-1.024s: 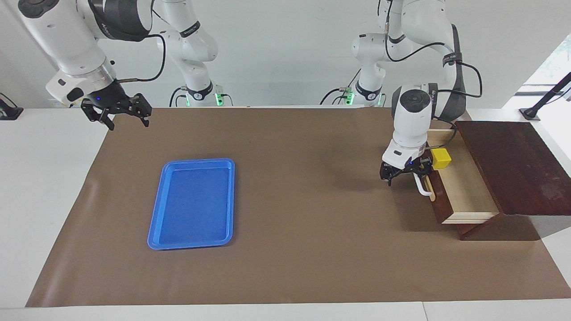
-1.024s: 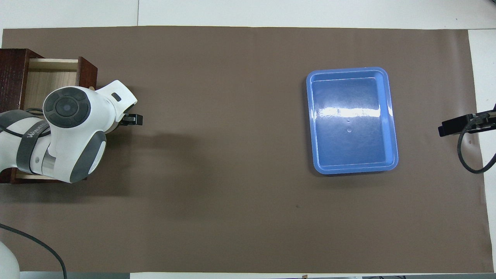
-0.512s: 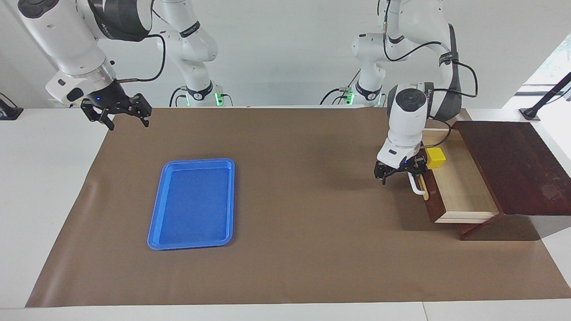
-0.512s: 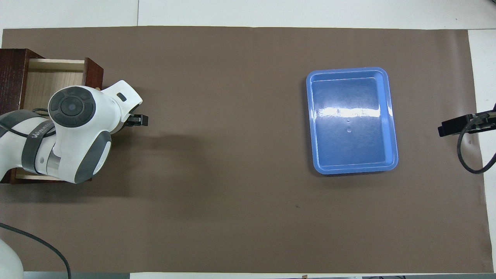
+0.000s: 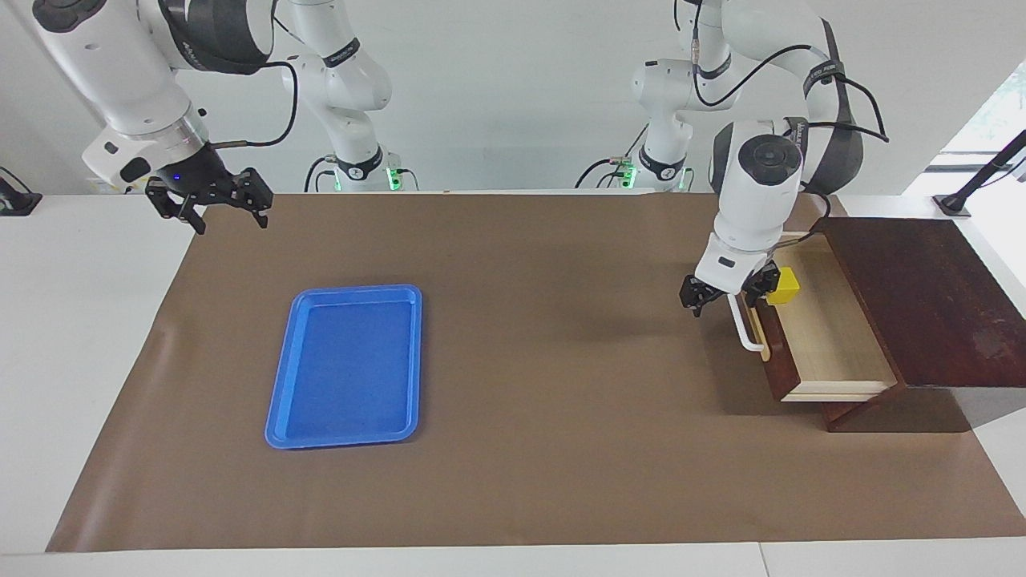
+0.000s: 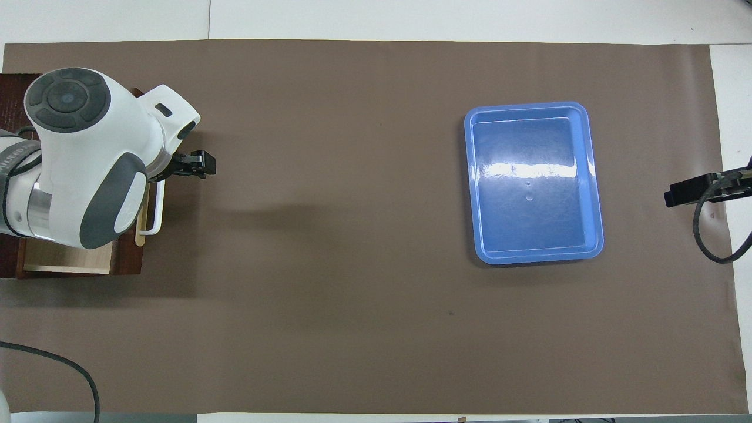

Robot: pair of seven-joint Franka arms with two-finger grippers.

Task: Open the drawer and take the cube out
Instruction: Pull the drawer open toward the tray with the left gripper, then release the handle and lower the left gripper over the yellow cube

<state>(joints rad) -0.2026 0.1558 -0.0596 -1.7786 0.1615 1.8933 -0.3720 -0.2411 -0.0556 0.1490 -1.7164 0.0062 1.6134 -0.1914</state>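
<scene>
The drawer (image 5: pixel 830 340) stands pulled out of its dark wooden box (image 5: pixel 922 288) at the left arm's end of the table, with its white bar handle (image 5: pixel 745 328) free. The yellow cube (image 5: pixel 784 284) sits in the drawer, just inside the front panel. My left gripper (image 5: pixel 724 298) hangs open a little above the handle's end, beside the cube and holding nothing. In the overhead view the left gripper (image 6: pixel 194 164) shows past the handle (image 6: pixel 154 211), and the arm hides the cube. My right gripper (image 5: pixel 212 204) waits open over the mat's edge at the right arm's end.
A flat blue tray (image 5: pixel 350 290) lies on the brown mat (image 5: pixel 545 361) toward the right arm's end, its rim (image 6: pixel 529 106) also seen from overhead. The right gripper's tips (image 6: pixel 681 191) sit at the mat's edge. A black cable (image 6: pixel 53 364) curls near the left arm's base.
The left gripper drew the drawer out slightly farther, then lifted off the handle. The cube rode along with the drawer. The right arm stayed still.
</scene>
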